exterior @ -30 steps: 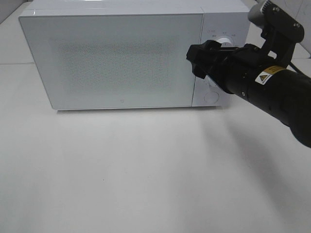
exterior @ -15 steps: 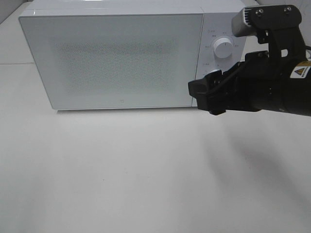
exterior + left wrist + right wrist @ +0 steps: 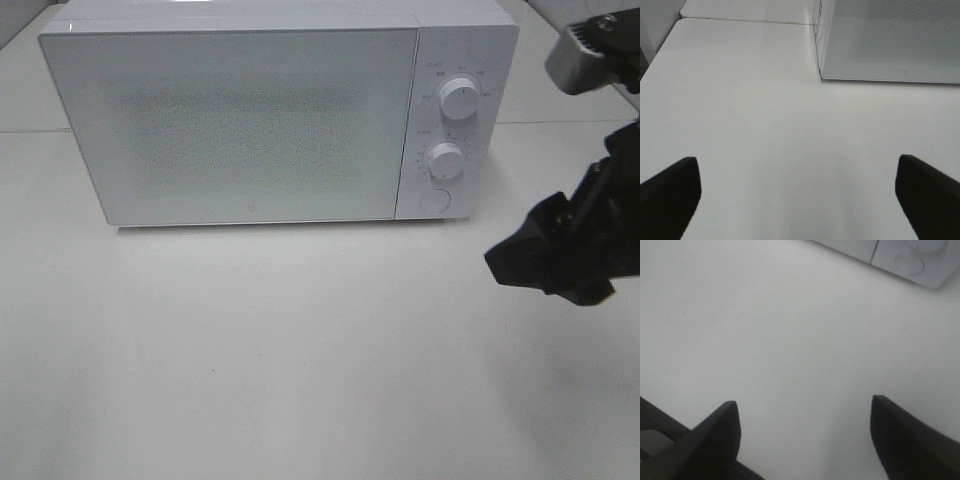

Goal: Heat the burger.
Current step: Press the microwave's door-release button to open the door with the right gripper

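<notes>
The burger is out of view in every frame. A white microwave (image 3: 240,110) stands at the back of the table with its door shut. My right gripper (image 3: 530,262) hovers over the table to the right of the microwave, below its control panel. In the right wrist view the right gripper (image 3: 802,407) is open with only bare table between its dark fingers (image 3: 715,435). The left gripper (image 3: 797,165) is also open and empty over the table. It faces the microwave's (image 3: 890,40) lower left corner and does not show in the exterior view.
The microwave's control panel has two round knobs (image 3: 459,98) (image 3: 446,159) and a round button (image 3: 434,200) below them. The white table (image 3: 250,350) spreads in front of it. The table's left edge (image 3: 660,55) shows in the left wrist view.
My right arm has pulled away from the microwave's control panel, going down and to the right. Both knobs now show. The left gripper has not moved.
</notes>
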{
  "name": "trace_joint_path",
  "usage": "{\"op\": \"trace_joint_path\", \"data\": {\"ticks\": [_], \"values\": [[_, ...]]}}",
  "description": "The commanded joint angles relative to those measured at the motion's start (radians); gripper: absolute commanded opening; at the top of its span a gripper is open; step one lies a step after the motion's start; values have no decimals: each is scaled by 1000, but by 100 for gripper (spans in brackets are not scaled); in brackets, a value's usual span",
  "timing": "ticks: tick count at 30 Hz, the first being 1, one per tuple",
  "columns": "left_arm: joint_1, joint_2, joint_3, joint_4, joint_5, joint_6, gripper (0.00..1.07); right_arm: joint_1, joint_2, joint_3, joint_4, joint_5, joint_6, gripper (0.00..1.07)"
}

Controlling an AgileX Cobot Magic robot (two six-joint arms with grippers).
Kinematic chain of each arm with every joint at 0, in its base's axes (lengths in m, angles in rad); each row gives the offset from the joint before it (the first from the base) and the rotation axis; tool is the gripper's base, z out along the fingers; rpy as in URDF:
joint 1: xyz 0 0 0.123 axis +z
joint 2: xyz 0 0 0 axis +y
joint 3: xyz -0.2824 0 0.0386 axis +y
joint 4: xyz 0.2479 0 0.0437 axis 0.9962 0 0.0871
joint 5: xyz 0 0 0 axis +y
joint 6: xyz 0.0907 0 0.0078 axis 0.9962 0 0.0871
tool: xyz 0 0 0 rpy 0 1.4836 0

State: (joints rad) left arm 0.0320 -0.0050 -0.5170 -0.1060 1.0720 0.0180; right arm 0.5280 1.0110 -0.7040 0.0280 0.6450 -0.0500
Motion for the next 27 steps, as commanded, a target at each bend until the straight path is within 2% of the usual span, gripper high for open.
{"op": "trace_joint_path", "data": {"ticks": [1, 7, 10, 11, 13, 20, 24, 25, 26, 27], "values": [[4, -14, 0, -3, -2, -5, 98, -6, -46, -7, -43, 86, 50, 66], [4, -14, 0, -3, -2, -5, 98, -4, -167, -3, -7, 155, 41, 68], [4, -14, 0, -3, -2, -5, 98, -4, -234, -3, 3, 192, 38, 75], [4, -14, 0, -3, -2, -5, 98, -4, -276, -3, -2, 222, 38, 81], [4, -14, 0, -3, -2, -5, 98, -4, -298, -3, -7, 240, 39, 83], [4, -14, 0, -3, -2, -5, 98, -7, -486, -3, -35, 324, 67, 83], [4, -14, 0, -3, -2, -5, 98, -80, -572, -3, -35, 351, 74, 82], [4, -14, 0, -3, -2, -5, 98, -146, -620, -3, -35, 373, 58, 82], [4, -14, 0, -3, -2, -5, 98, -146, -620, -3, -35, 373, 58, 82], [4, -14, 0, -3, -2, -5, 98, -210, -670, -3, -35, 372, 37, 81]]}}
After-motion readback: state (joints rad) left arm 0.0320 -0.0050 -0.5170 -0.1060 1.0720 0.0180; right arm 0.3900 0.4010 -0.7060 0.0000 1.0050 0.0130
